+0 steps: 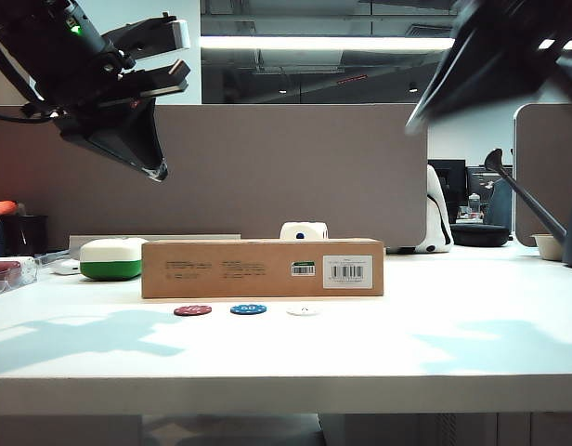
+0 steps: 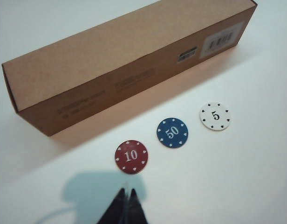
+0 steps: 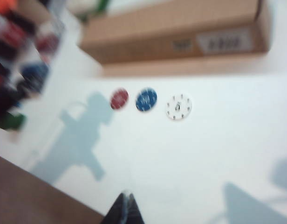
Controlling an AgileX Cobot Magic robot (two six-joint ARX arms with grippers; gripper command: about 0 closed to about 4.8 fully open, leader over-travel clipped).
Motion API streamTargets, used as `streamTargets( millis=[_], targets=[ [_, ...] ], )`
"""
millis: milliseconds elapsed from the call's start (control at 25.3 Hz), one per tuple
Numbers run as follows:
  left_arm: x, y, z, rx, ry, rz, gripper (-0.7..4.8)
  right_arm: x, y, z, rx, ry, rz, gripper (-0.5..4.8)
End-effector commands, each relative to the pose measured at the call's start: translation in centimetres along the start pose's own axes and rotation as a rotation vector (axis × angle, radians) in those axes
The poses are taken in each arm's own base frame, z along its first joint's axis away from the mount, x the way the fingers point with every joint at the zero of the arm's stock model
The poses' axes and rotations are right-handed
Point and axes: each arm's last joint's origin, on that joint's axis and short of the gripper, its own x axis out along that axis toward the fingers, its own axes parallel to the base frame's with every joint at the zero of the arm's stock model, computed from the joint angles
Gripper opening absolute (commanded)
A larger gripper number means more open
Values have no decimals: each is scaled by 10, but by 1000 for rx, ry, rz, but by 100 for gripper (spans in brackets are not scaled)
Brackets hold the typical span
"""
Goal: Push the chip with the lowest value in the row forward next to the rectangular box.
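So the white chip (image 2: pixel 215 116), marked 5, is lying flat on the counter (image 1: pixel 435 334) at the right end of the row, next to the blue 50 chip (image 2: pixel 172 133), with the red 10 chip (image 2: pixel 131 157) on the far left. All three are sitting apart from each other, just in front of the rectangular box (image 1: pixel 263 268) but not touching it. The box is lying on its long side, its long axis running left to right in the exterior view, parallel to the row, with the barcode label (image 1: pixel 347 271) facing the camera.

The left end effector (image 2: pixel 126 205) is hanging high above the counter, fingertips pressed together, gripping nothing. The right end effector (image 3: pixel 125 207) is up high too, tips also closed and empty, though that view is blurry.
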Motion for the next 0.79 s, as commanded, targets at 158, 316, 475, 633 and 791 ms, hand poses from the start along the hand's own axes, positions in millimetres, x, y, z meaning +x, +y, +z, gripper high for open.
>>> streamTargets(
  millis=[158, 316, 475, 633, 791],
  targets=[
    [-1, 0, 3, 0, -18, 1, -5, 98, 13, -10, -95, 100, 1, -6],
    [-1, 0, 3, 0, -18, 0, -5, 133, 5, -12, -78, 199, -58, -6],
    [-1, 0, 3, 0, -18, 0, -5, 156, 0, -13, -70, 236, -105, -6],
    [-1, 0, 3, 0, -18, 0, -5, 168, -7, -16, -83, 255, -199, -6],
    [-1, 0, 3, 0, -17, 1, -5, 170, -8, -18, -111, 253, -220, -6]
  ],
)
